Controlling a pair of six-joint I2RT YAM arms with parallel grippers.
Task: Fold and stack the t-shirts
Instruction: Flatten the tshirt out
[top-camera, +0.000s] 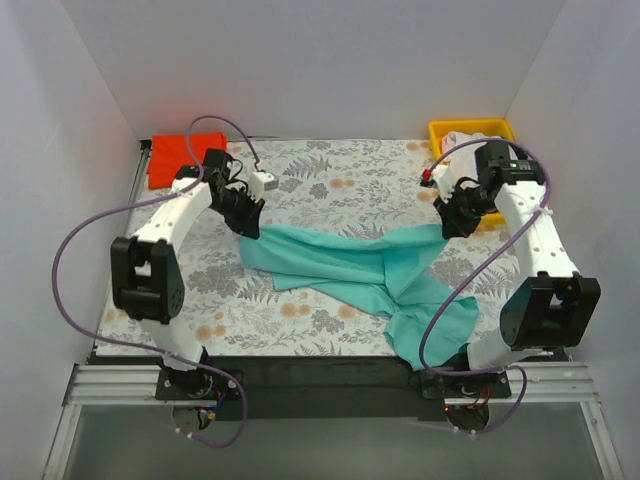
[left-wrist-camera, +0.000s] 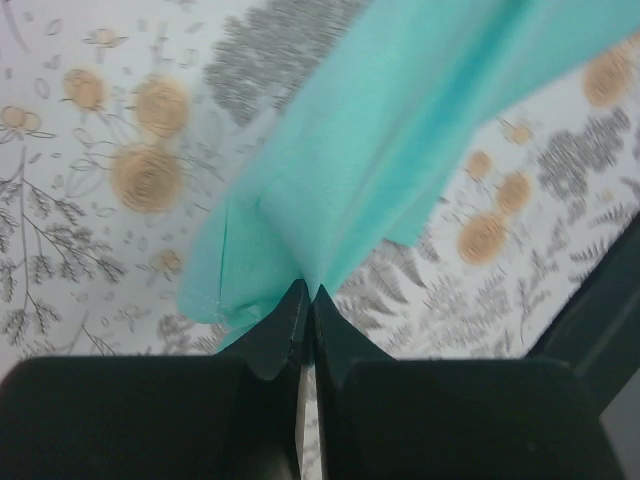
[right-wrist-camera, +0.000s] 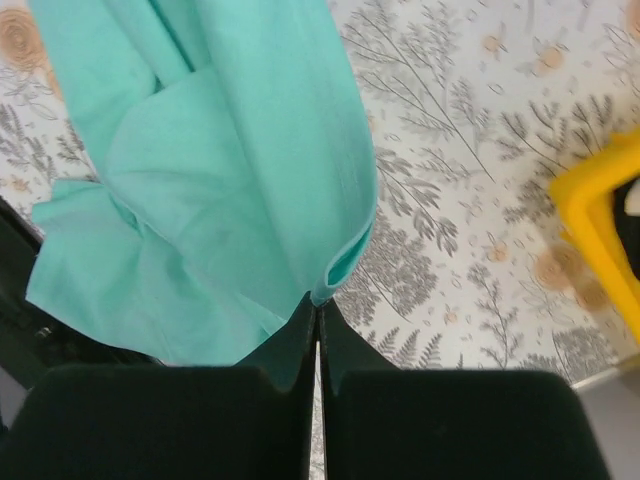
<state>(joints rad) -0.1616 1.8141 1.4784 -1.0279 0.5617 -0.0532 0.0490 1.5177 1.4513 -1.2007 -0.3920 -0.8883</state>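
A teal-green t-shirt (top-camera: 350, 268) hangs stretched between my two grippers above the fern-patterned cloth, its lower part trailing to the near edge. My left gripper (top-camera: 250, 228) is shut on its left end; the wrist view shows the cloth (left-wrist-camera: 400, 150) pinched at the fingertips (left-wrist-camera: 309, 292). My right gripper (top-camera: 449, 230) is shut on its right end, with a hemmed edge (right-wrist-camera: 230, 180) caught at the tips (right-wrist-camera: 318, 300). A folded red-orange t-shirt (top-camera: 172, 155) lies at the far left corner.
The fern-patterned cloth (top-camera: 340, 190) covers the table. A yellow tray (top-camera: 470, 132) with pale cloth inside stands at the far right corner and shows in the right wrist view (right-wrist-camera: 595, 220). White walls enclose three sides. Purple cables loop from both arms.
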